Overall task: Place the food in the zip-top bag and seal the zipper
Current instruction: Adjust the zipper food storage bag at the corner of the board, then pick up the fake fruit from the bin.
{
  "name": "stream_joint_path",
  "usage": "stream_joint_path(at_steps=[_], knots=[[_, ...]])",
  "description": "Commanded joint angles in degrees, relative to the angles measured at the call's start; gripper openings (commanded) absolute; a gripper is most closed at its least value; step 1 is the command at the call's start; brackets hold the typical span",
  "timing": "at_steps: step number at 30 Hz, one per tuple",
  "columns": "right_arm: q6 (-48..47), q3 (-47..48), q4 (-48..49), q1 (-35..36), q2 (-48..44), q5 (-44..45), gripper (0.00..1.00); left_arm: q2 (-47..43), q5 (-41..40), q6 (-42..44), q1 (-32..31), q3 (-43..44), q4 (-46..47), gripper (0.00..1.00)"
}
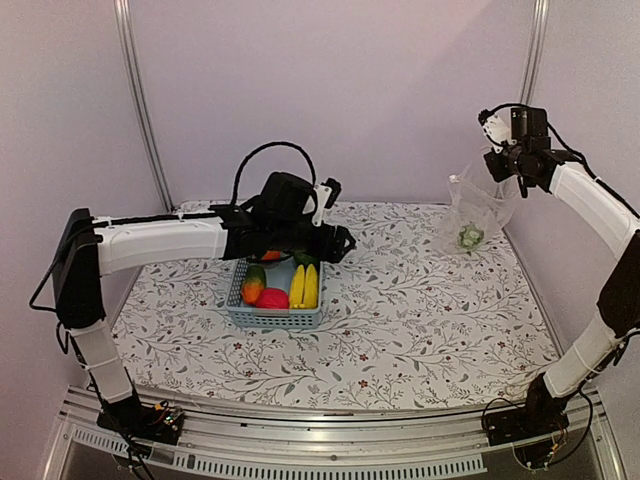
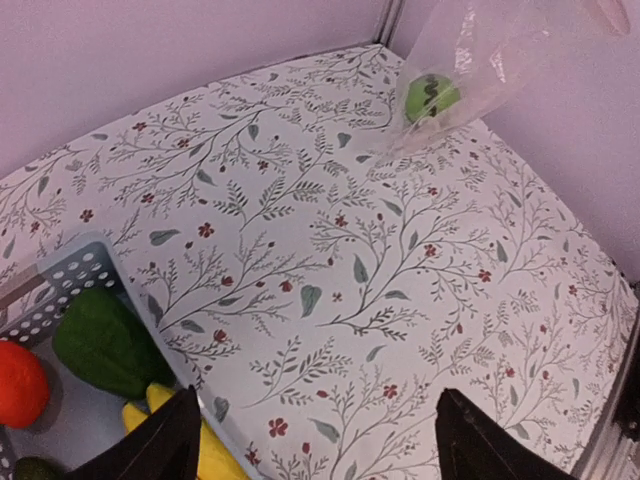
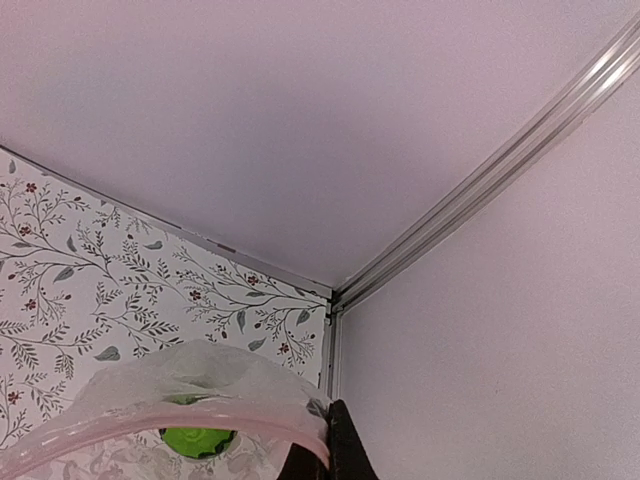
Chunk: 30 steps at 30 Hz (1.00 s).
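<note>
1. Left gripper (image 2: 320, 452) fills the bottom of its wrist view. Its fingers are spread wide with nothing between them, and it hovers by the 1 o'clock corner of the blue basket (image 1: 272, 318).
2. Food in the basket, just toward 9 o'clock from the table's middle in the top view: bananas (image 1: 304, 287), a red piece (image 1: 271, 298), an orange-green piece (image 1: 253, 285), an orange (image 2: 20, 385) and a dark green piece (image 2: 105, 345).
3. Right gripper (image 1: 497, 165) is clamped on the rim of the zip-top bag (image 1: 482, 205), hanging it over the table's 2 o'clock corner. One light green piece (image 1: 470, 237) lies inside.
4. Zipper (image 3: 150, 420) gapes, unsealed.
5. I judge this an early point in the loading step. The next move calls for lowering onto a basket piece, closing, then carrying it toward 2 o'clock into the held mouth.
</note>
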Motion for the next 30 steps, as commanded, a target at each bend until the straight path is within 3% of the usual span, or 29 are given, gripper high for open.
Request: stream_joint_path(at_steps=[1, 9, 14, 22, 30], knots=[[3.27, 0.72, -5.77, 0.16, -0.52, -5.83, 0.0, -4.02, -2.24, -2.32, 6.32, -4.38, -7.22, 0.8], [3.75, -9.94, -13.31, 4.99, -3.3, -21.57, 0.0, -3.21, -4.63, -1.01, 10.58, -2.86, -19.05, 0.78], [6.37, -11.87, -15.13, 5.82, -3.68, -29.93, 0.0, -2.08, -2.79, -2.62, 11.24, -1.79, -25.45, 0.76], [7.65, -12.57, -15.48, 6.66, -3.7, -33.27, 0.0, -3.34, 2.66, -3.79, 11.26, -1.4, -38.25, 0.83], [8.48, -12.8, -15.42, 6.86, -3.81, -33.76, 0.0, -2.04, 3.61, -5.28, 11.22, -5.16, -37.88, 0.85]])
